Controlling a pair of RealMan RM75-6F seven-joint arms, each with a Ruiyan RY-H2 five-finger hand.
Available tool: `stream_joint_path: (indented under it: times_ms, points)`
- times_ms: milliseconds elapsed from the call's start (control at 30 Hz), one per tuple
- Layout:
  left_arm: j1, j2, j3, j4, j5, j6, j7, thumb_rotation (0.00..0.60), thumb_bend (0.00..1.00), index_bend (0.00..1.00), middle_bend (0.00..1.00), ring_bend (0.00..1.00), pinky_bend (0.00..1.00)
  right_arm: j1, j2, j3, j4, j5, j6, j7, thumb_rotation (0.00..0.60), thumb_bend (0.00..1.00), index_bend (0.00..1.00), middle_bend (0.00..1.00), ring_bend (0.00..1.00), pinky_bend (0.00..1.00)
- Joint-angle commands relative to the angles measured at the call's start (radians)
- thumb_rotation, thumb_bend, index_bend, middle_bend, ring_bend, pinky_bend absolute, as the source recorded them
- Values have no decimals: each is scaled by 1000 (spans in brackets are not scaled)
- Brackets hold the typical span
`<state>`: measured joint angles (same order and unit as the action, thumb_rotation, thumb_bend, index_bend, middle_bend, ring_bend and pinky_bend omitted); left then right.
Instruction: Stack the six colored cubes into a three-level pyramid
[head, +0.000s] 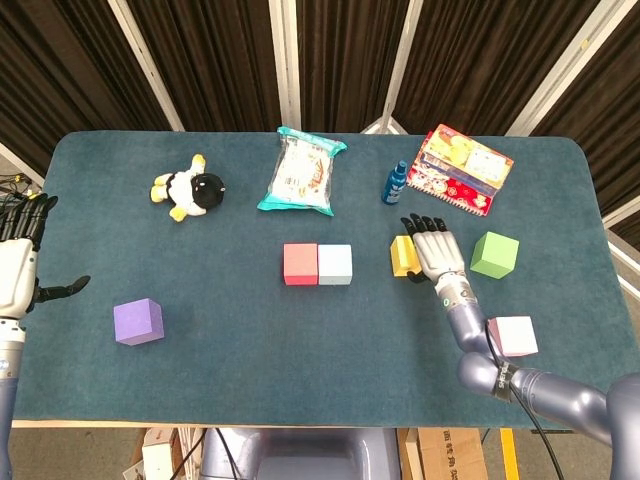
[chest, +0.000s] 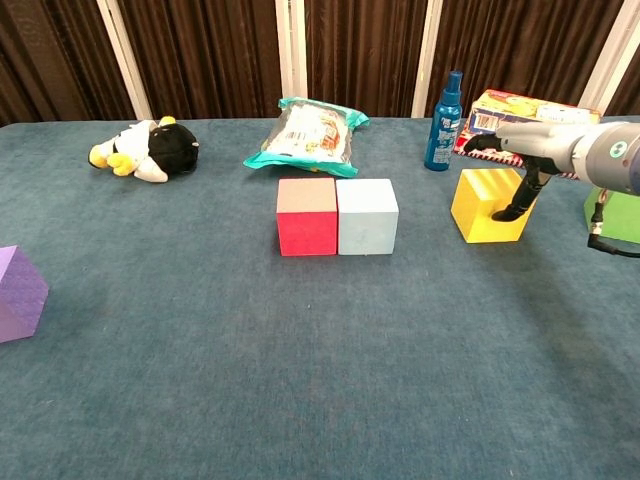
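our right hand (head: 437, 251) rests flat, fingers spread, beside the yellow cube (head: 402, 255), holding nothing; we should nudge it squarely left until it touches the light blue cube (head: 335, 264) by the red cube (head: 300, 264).

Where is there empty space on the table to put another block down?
The widest bare patch is the front strip, between the purple cube and the pink cube, in front of the red cube and light blue cube. It gets crowded at the back right: bottle, box, yellow cube, right hand, green cube.
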<state>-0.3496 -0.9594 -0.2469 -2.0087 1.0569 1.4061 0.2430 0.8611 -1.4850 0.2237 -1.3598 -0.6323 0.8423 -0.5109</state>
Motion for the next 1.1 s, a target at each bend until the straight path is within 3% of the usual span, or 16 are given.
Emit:
stream_joint_path:
  times_ms: [33,433,533,667,767,1100]
  points:
    - [1,0,-1,-2,2,3,0,600,123,0,21,0,42,1,11,1,-10,6,-10,8,600,346,0,101,19,0]
    - [3,-2,-2,-7,6,2,1,600,123,0,21,0,42,41,97,-9,-49,65,-141,37,600,373,0,106,25,0]
    - [4,-3,-3,-6,4,1,-1,600,122,0,21,0,42,49,94,-21,-42,70,-151,47,600,410,0,183,80,0]
    - [4,-4,-4,-5,3,1,0,600,123,0,21,0,42,50,75,-28,-32,55,-121,67,600,418,0,349,238,0]
    - [4,-4,-5,-4,2,-1,0,600,123,0,21,0,42,47,72,-31,-31,42,-106,79,600,420,0,413,329,0]
    - [3,-7,-2,-4,4,-7,4,600,123,0,21,0,42,36,87,-28,-53,9,-78,121,600,421,0,431,352,0]
